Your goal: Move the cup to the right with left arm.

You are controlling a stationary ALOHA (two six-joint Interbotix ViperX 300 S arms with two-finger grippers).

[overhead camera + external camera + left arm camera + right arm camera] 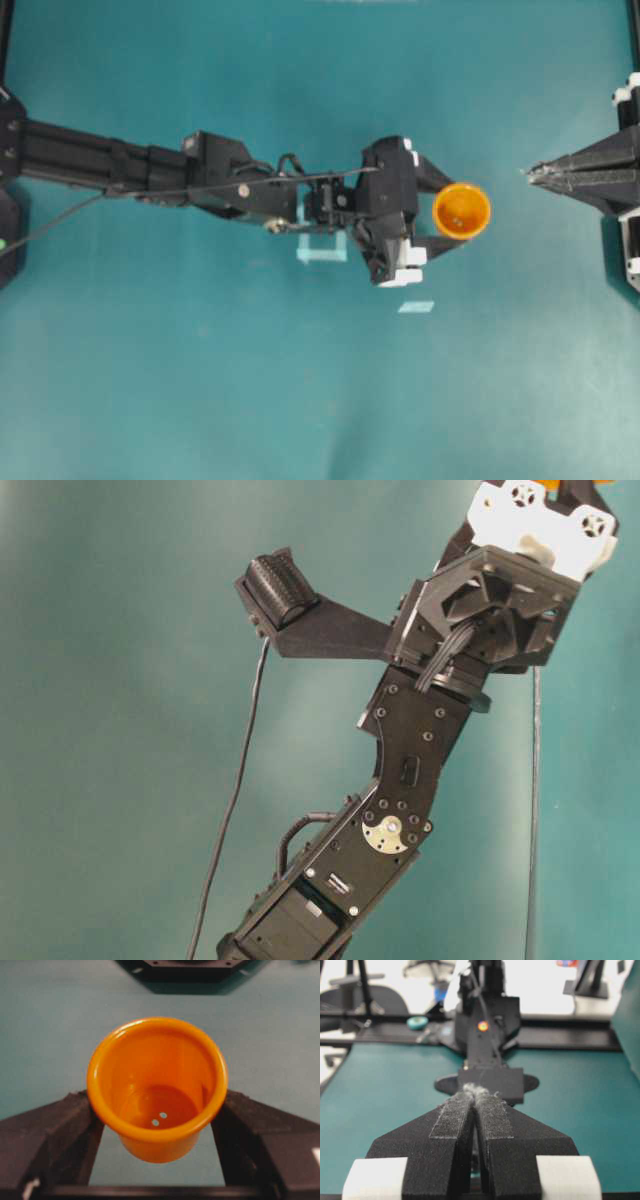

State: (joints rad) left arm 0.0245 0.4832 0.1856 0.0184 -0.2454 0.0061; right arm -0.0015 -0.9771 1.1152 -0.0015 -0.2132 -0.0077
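Fingers [55, 1135] of the left tool [157, 1130] fill the bottom of the left wrist view, one black pad on each side of the cup [157, 1087]. The orange cup stands upright between them, mouth up, its darker inside and two small pale spots on its floor in plain sight. The pads stand spread wide and lie close against the cup's wall below the rim; whether they press it or only flank it cannot be told. Teal tabletop [45, 1025] shows under and around the cup.

Seen from overhead, the left arm [180, 170] reaches from the left edge across the tabletop [300, 400] to just right of the middle, its tool [452, 212] around the cup [461, 210]. Two pale tape marks [322, 247] lie on the tabletop, one under the arm's wrist and a smaller one just below the tool.

Farther right, well apart from the cup, the right tool [530, 173] points toward it with its fingers pressed together; the right wrist view shows the padded fingers [452, 1117] meeting at the tip.
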